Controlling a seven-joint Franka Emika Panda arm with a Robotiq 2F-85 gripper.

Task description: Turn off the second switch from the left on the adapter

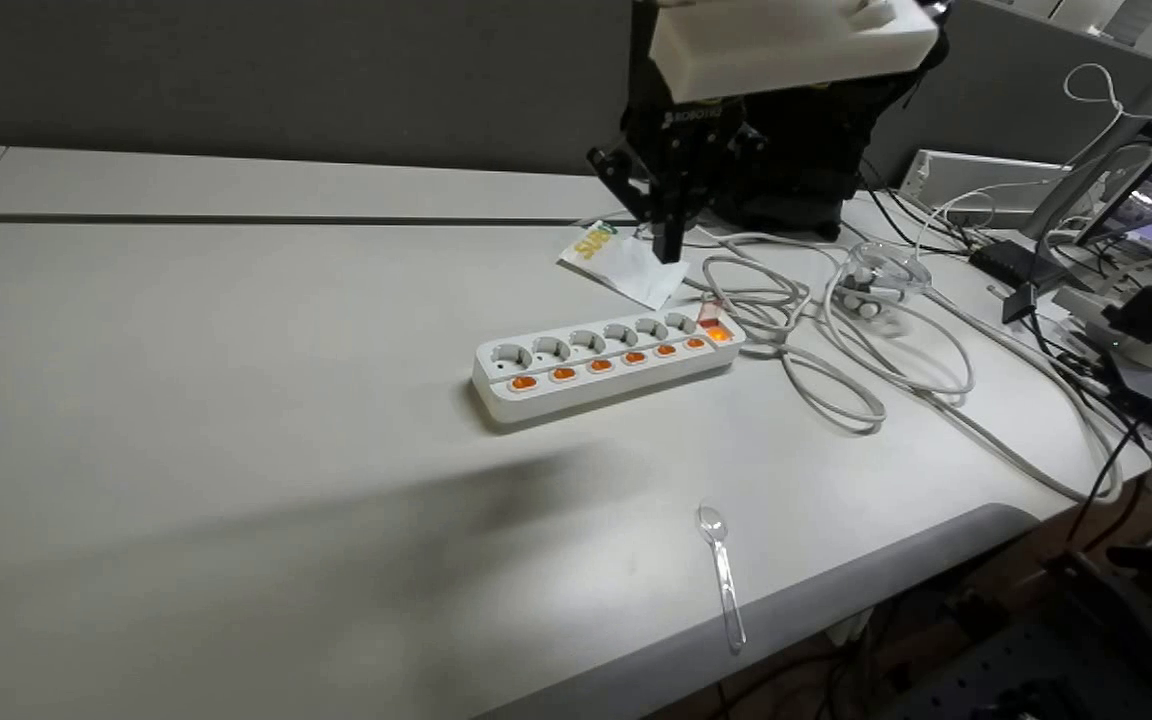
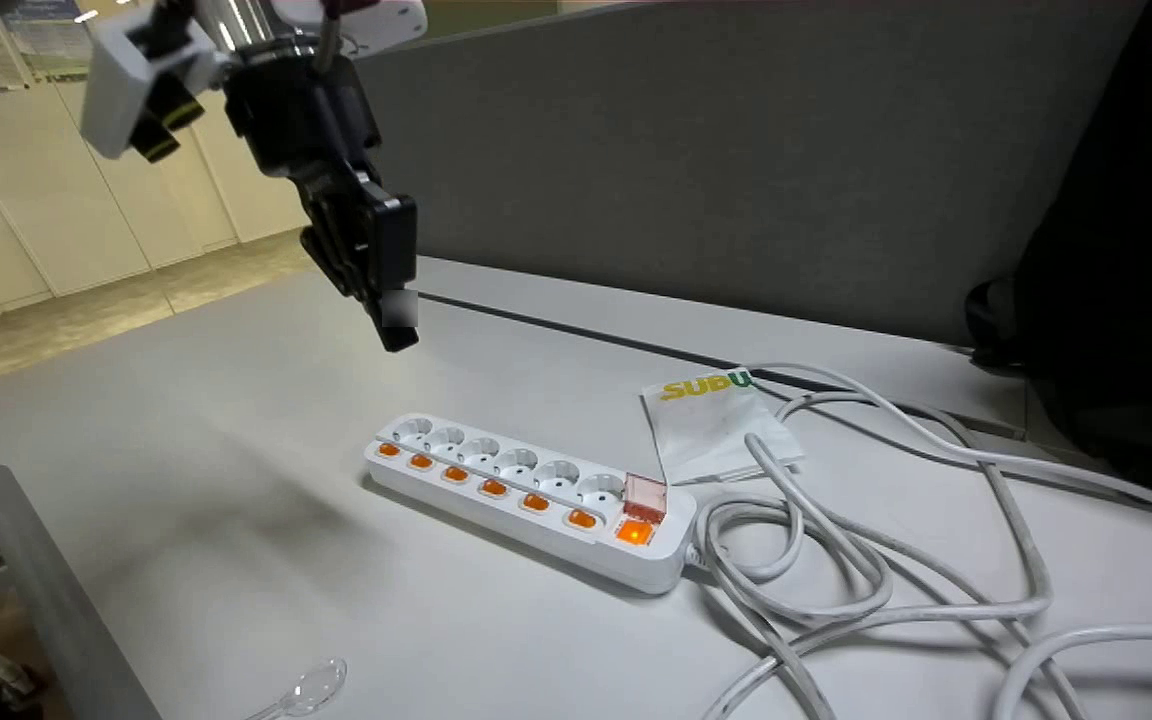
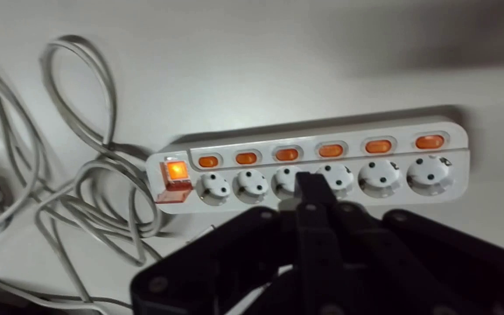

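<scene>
The white adapter [image 1: 606,360] lies on the table in both exterior views [image 2: 526,520], with a row of orange switches beside its sockets. In both exterior views, the second switch from the left [image 1: 563,374] [image 2: 421,461] is near the end away from the cable; in the wrist view the adapter is turned round and this switch [image 3: 378,146] is second from the right. A square main switch [image 3: 176,170] glows orange under a raised red cover [image 2: 644,497]. My gripper [image 3: 315,188] is shut and empty, above the adapter and apart from it [image 1: 669,245] [image 2: 399,335]. It partly hides the middle sockets in the wrist view.
A paper napkin [image 1: 626,268] lies behind the adapter. Looped grey cable [image 1: 786,320] spreads from its main-switch end. A clear plastic spoon [image 1: 723,580] lies near the table's front edge. A clear cup [image 1: 881,270] sits among the cables. A grey partition [image 2: 736,180] stands behind the table.
</scene>
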